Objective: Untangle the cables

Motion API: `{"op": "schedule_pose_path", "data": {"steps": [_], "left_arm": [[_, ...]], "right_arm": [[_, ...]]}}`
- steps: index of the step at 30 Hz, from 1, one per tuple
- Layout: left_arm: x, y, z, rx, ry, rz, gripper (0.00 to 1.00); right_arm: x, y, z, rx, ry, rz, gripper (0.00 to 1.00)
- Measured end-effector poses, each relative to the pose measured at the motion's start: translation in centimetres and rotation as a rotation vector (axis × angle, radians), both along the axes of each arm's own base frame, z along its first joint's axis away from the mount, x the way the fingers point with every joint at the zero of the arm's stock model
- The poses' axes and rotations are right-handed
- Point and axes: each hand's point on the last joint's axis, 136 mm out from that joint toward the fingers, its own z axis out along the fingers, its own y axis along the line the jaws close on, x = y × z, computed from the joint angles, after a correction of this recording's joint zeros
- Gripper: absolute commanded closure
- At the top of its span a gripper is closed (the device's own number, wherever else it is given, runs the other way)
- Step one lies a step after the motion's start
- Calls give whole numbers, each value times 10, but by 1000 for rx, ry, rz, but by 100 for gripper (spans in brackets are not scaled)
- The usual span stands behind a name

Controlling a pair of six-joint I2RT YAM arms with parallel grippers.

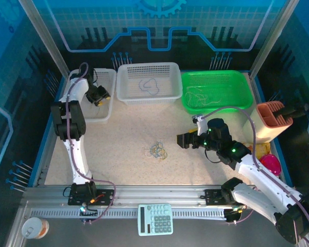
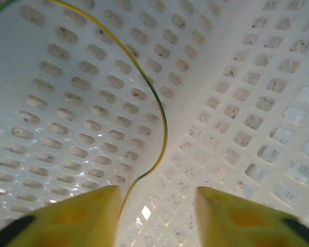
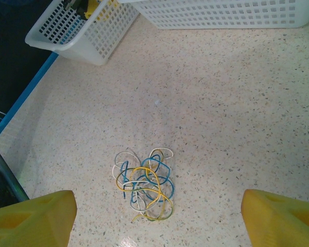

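Tangled thin blue, yellow and white cables (image 3: 144, 184) lie on the open speckled tabletop (image 3: 237, 103), free room all round. The right gripper (image 3: 158, 194) hovers above, yellow fingers (image 3: 31, 216) wide apart, empty. The left gripper (image 2: 157, 190) stands part-open inside a white perforated plastic basket (image 2: 67, 77); a loose yellow-green wire (image 2: 159, 110) runs between its fingers (image 2: 67, 221)

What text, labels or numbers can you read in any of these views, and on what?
No legible text anywhere.
Calculator: key markings too small to read.
Round container, near left: any print too blurred to read.
Back wall panel: gear graphic, no words.
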Motion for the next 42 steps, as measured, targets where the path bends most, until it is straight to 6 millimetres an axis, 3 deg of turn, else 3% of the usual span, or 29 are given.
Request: {"op": "schedule_pose_path", "data": {"steps": [5, 15, 20, 26, 35, 38, 42], "left_arm": [[-1, 13, 32, 60, -59, 19, 1], [-13, 30, 141, 155, -294, 43, 1], [-38, 15, 166, 124, -391, 20, 1], [-84, -32, 160, 13, -472, -36, 1], [-174, -141, 144, -146, -618, -248, 1], [-197, -152, 126, -182, -646, -265, 1], [-212, -145, 104, -194, -640, -215, 1]], "right_arm": [[1, 2, -5, -5, 14, 3, 16], [-1, 13, -17, -21, 54, 29, 16], [-4, 20, -30, -50, 88, 46, 16], [-8, 32, -53, -109, 148, 72, 19], [0, 70, -55, -163, 165, 137, 28], [0, 83, -62, -183, 178, 161, 33], [-2, 95, -74, -222, 200, 174, 43]]}}
